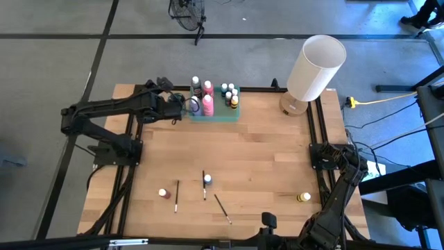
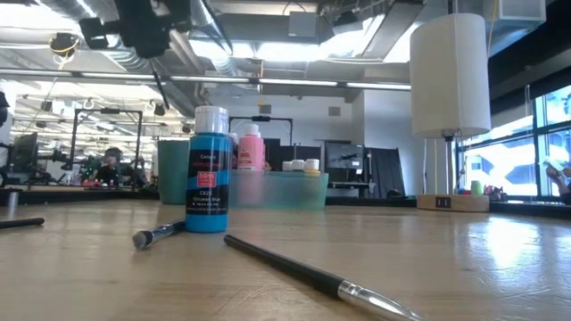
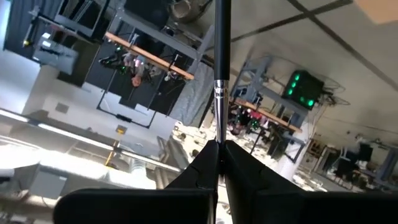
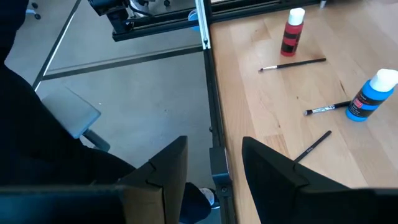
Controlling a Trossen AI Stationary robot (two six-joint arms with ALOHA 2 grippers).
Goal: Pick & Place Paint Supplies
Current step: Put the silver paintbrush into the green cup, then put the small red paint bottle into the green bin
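Note:
My left gripper (image 1: 182, 105) is at the far left of the table, beside the left end of the green tray (image 1: 216, 115), and is shut on a thin dark paintbrush (image 3: 221, 43). In the low view the gripper (image 2: 147, 31) is high up, with the brush (image 2: 161, 89) slanting down from it. Several paint bottles (image 1: 208, 89) stand in the tray. A red bottle (image 1: 164, 194), a blue bottle (image 1: 207, 179), a yellow bottle (image 1: 304, 198) and three brushes (image 1: 177, 196) lie near the front edge. My right gripper (image 4: 214, 168) is open beyond that edge, with nothing between its fingers. My left gripper pinches the paintbrush between its two fingers (image 3: 205, 163), at the silvery stretch next to the metal collar (image 3: 219, 134). The dark handle (image 3: 222, 37) runs on past the fingertips. The brush is lifted clear of the table and the tray.
A big white lamp (image 1: 316, 66) stands at the far right corner. A round translucent cup (image 1: 195, 105) sits at the tray's left end, just beside my left gripper. The middle of the wooden table (image 1: 257, 153) is bare board. A black frame rail (image 4: 208, 74) runs along the table's edge.

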